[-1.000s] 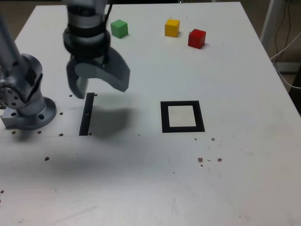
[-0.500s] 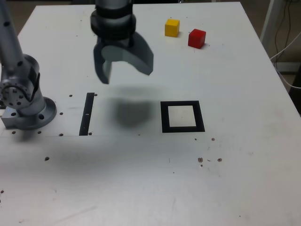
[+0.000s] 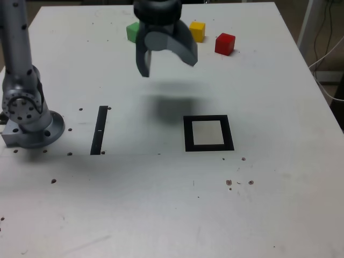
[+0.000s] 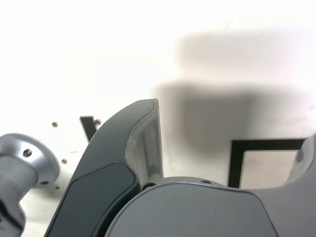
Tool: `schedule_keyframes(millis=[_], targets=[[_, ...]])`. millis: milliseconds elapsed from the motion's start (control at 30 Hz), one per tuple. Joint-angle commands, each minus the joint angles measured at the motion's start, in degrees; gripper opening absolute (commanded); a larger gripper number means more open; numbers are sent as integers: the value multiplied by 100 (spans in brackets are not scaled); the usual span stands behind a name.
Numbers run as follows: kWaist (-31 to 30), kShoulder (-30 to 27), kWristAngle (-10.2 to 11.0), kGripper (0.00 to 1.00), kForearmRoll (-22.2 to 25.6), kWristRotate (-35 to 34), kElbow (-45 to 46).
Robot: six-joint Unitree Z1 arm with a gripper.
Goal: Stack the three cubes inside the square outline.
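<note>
The dark grey, curved two-fingered metal gripper stood spread wide, its fingertips well apart. It held nothing and touched nothing: it hung above the table, and a soft, blurred grey shadow lay on the white surface below. In the wrist view the space between the fingers showed only that pale surface, the shadow and a corner of the outline.

The three cubes sat apart from one another near the far edge of the table. The small plain green cube was partly hidden behind the gripper in the exterior view. The small yellow cube showed just beside the gripper's outline on the exterior view's right, and the small red cube sat near the yellow one, farther to that view's right and a little closer to the camera. None of them was inside the thick black square outline, whose white centre was bare.

The smooth white table carried a straight, narrow black strip between the outline and the round grey metal arm base. Small dark marks were scattered over the surface. Past the table, on the exterior view's right, a pale upright post stood near thin dark and white cables.
</note>
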Motion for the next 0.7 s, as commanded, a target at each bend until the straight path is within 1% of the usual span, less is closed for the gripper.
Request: schedule_keyframes(millis=[0,300,667], targets=[[149,196,6,99,82,146,-279],[824,997,15,99,433,818,-1492],[1193,2256,128,99,1068,1359,-3305]])
